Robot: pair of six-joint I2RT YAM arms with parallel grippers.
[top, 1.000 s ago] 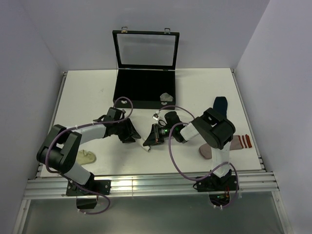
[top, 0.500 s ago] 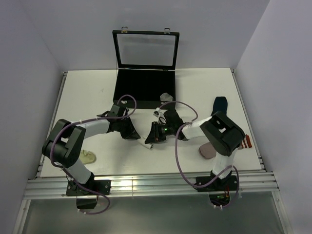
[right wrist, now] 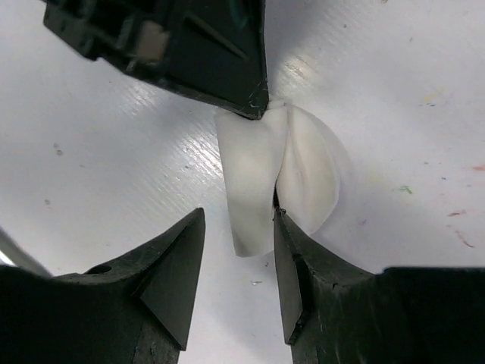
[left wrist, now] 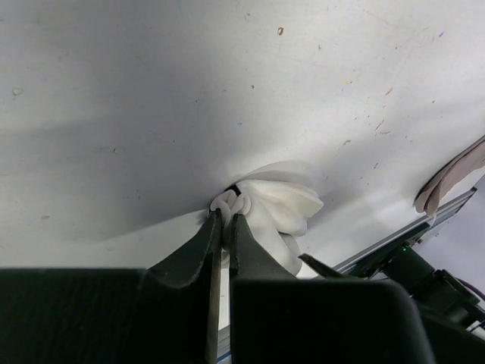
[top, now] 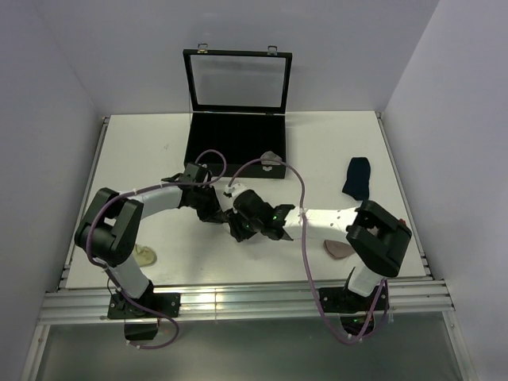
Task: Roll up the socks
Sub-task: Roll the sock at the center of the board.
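A bunched white sock [left wrist: 279, 203] lies on the white table, and my left gripper [left wrist: 225, 217] is shut on its edge. In the right wrist view the same white sock [right wrist: 279, 173] shows a folded flap hanging between the open fingers of my right gripper [right wrist: 239, 220]. One of those fingers [right wrist: 292, 258] touches the fold, and the left gripper [right wrist: 189, 53] pinches the sock's top. From above, the left gripper [top: 215, 211] and right gripper [top: 240, 227] meet at the table's middle and hide the sock. A navy sock [top: 357, 176] lies right, a grey sock [top: 339, 249] near the right arm.
An open black case [top: 236, 147] with its lid [top: 236, 82] upright stands at the back, a small grey piece [top: 271, 157] at its front edge. A cream-coloured item [top: 144, 255] lies near the left arm's base. The grey sock [left wrist: 453, 178] also shows at the left wrist view's right edge.
My left gripper shut on the white sock. The right gripper opened, and its arm stretched low to the left, now covering the grey sock's striped end.
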